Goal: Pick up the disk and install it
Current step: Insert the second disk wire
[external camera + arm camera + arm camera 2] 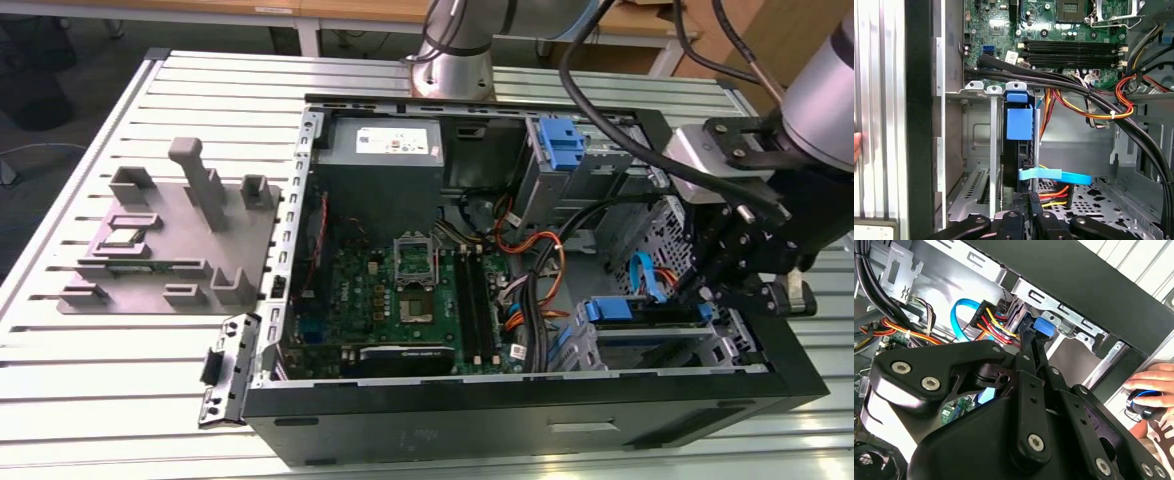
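— Black gripper (1026,340) links sit closest to my second wrist camera. What do you see past them?

— I see the fingers shut together at the end of the disk (1019,125), which stands on its edge in a metal bay (976,145) at the corner of the computer case (534,405).

— Does my other wrist camera show more?

— Yes, the blue tab on the disk, the green board (1054,25) and orange wires (1079,107). A person's hand (1154,390) shows by the case in the second wrist view.

— And the exterior view?

— The whole open case is there, with a grey box (384,145) in it. A grey tray (167,235) lies on the table (80,340).
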Robot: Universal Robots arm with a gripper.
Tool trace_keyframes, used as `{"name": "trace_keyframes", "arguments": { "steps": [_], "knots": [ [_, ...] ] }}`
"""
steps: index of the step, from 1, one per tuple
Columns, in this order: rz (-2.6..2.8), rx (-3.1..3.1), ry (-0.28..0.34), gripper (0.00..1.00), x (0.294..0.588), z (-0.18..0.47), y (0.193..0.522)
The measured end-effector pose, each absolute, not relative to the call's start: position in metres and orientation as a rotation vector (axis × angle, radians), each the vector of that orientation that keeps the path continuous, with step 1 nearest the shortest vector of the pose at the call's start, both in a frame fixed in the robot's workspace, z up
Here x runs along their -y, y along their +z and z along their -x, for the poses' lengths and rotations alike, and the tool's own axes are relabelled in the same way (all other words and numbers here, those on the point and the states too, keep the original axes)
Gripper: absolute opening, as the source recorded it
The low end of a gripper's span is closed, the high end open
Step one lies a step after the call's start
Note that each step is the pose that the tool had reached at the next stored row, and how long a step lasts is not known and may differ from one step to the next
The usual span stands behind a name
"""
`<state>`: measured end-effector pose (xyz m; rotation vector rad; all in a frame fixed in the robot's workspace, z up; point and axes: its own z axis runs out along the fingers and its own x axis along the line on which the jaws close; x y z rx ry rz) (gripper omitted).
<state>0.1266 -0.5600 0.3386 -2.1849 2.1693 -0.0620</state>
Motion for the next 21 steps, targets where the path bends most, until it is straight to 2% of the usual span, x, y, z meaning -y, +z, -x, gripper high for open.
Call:
{"name": "trace_keyframes", "arguments": {
  "steps": [21],
  "knots": [
    [2.213, -2.164, -0.131, 0.16, 0.557, -0.1224, 0.3374]
  ]
}}
